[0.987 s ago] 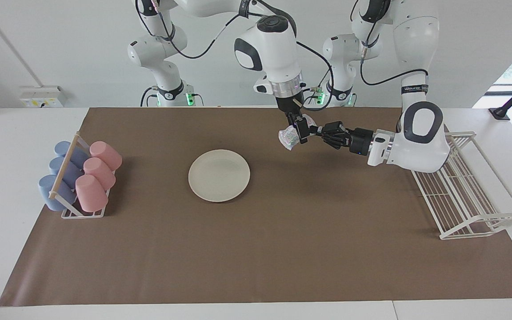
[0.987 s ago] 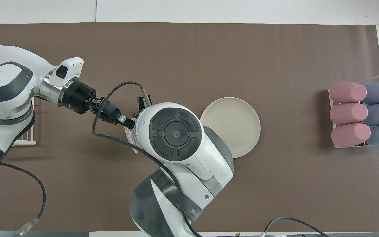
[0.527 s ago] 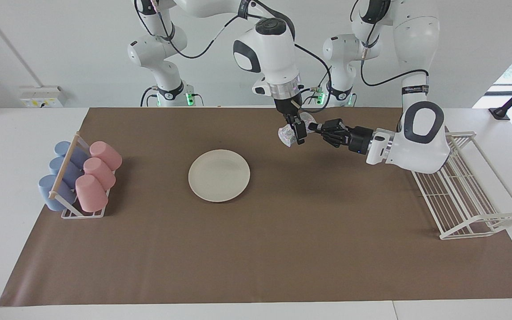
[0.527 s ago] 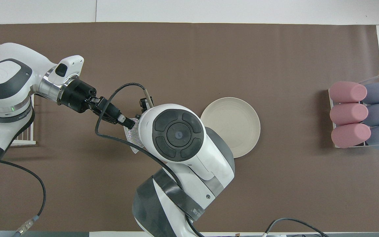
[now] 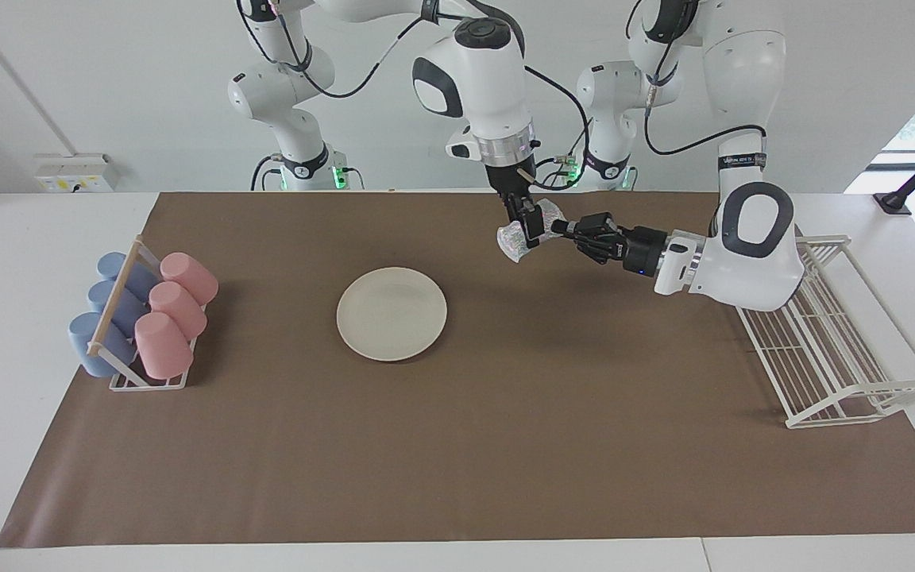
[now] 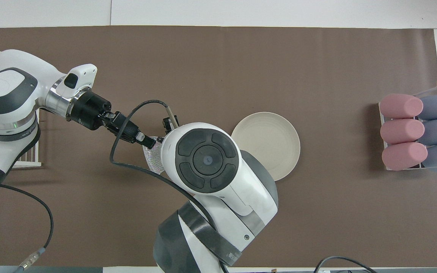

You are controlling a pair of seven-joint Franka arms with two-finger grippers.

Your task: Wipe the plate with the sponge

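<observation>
The sponge (image 5: 523, 231) hangs clenched in the right gripper (image 5: 526, 232), with the left gripper (image 5: 559, 228) touching it, its grip unreadable, over the mat (image 5: 505, 445).

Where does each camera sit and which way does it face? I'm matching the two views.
Facing view: high across the table, looking at both robots; bases, arms and both claws show, the right claw and left claw at the sponge.
Overhead view: above the robots' end, looking steeply down; arms enter from below.
Shared: plate, sponge, cup rack, half a turn apart.
</observation>
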